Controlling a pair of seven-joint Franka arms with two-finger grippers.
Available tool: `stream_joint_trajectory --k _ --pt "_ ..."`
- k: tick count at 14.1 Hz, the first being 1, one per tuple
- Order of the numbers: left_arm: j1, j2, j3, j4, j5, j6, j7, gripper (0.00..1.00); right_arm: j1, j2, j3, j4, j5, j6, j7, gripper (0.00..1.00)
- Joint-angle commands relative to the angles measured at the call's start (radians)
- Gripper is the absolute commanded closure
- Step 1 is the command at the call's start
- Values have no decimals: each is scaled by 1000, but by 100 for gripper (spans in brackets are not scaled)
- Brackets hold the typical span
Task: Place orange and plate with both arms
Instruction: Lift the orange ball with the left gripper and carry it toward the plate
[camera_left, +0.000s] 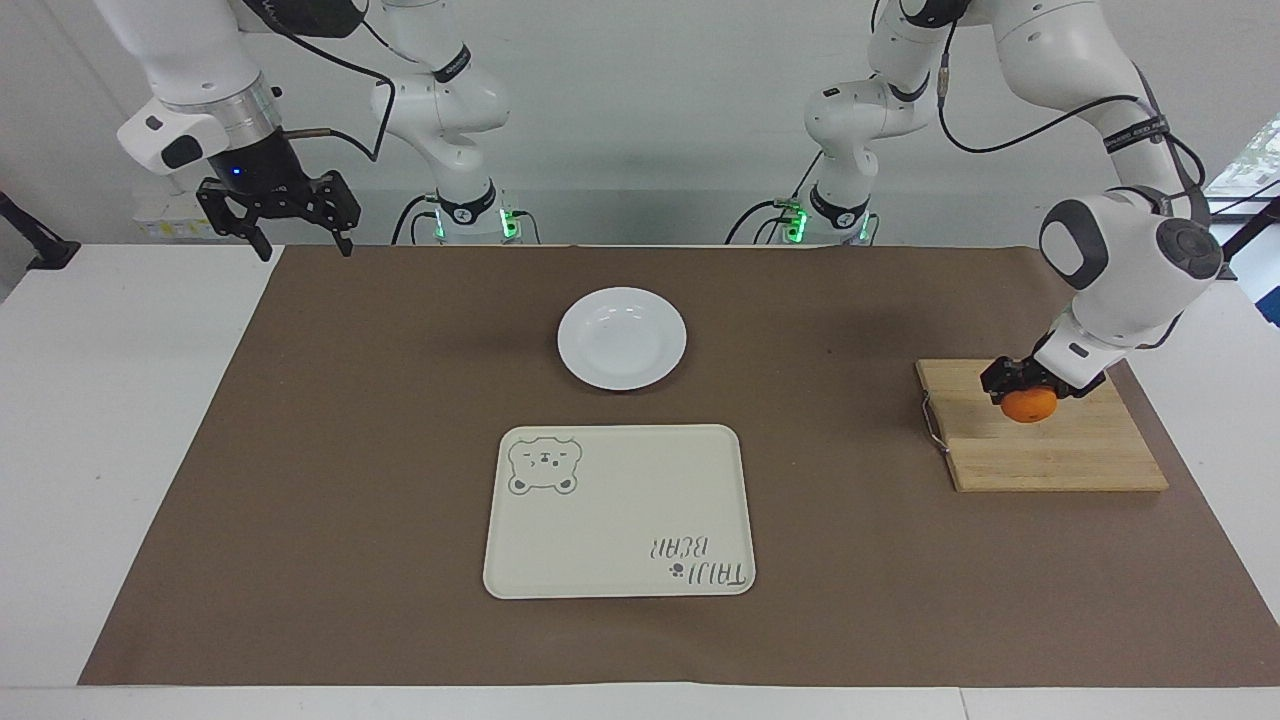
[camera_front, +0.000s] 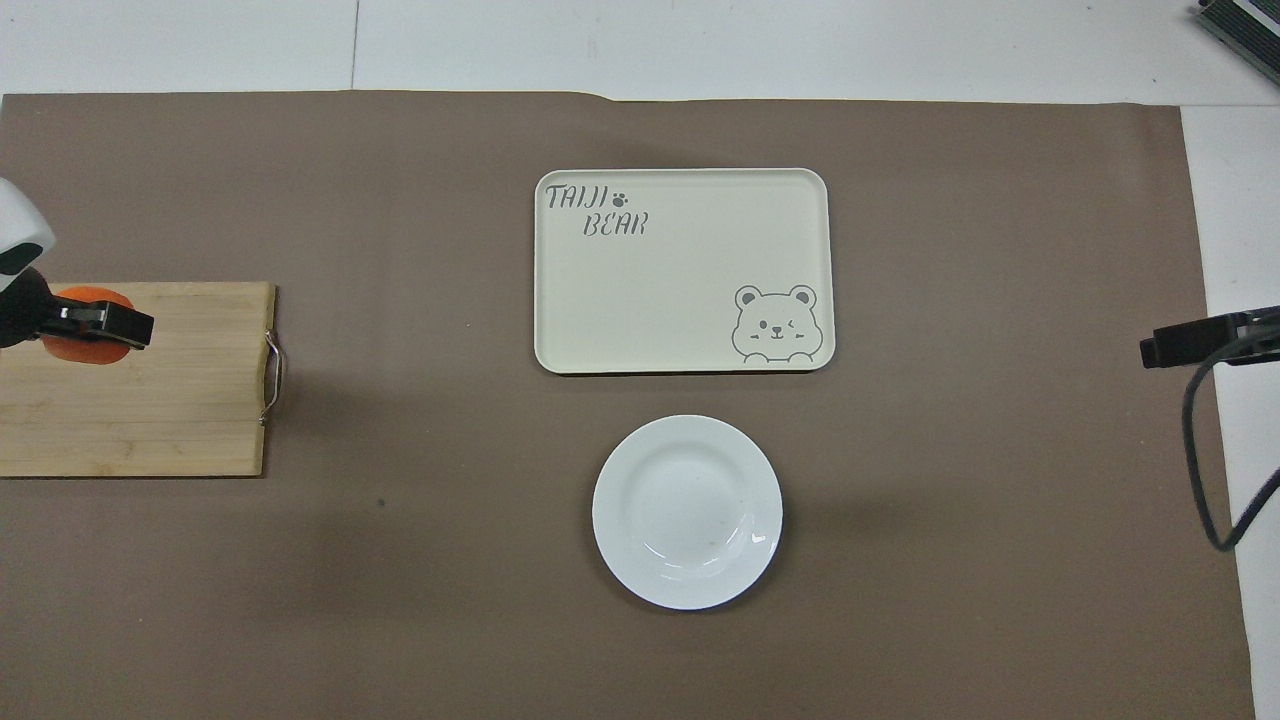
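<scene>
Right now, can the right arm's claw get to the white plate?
Probably yes. The right claw hangs open over the table's edge, holding nothing, and only bare brown mat lies between it and the plate. The left claw is busy holding the orange above the wooden board.

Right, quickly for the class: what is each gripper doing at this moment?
Left gripper: shut on the orange, raised just over the wooden board.
Right gripper: open, holding nothing, waiting over the mat's edge.

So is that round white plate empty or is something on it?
Empty: the glossy round white plate shows only its bare well. The small orange fruit is over the wooden board.
</scene>
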Motion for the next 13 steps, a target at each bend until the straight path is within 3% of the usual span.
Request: stream_joint_trajectory --k 1,4,7,13 --pt "-48 -31 7 73 7 -122 -48 100 -6 -1 2 5 3 3 -16 0" --pt "-78 -21 -7 175 16 -223 -56 100 -7 -3 2 9 -2 7 -15 0" --pt "-97 -34 -11 134 15 -207 -65 100 -9 -23 -6 -10 -9 1 -18 0" --pt "-288 -44 -13 127 9 -204 -321 100 -3 -26 -3 -14 -9 4 56 0"
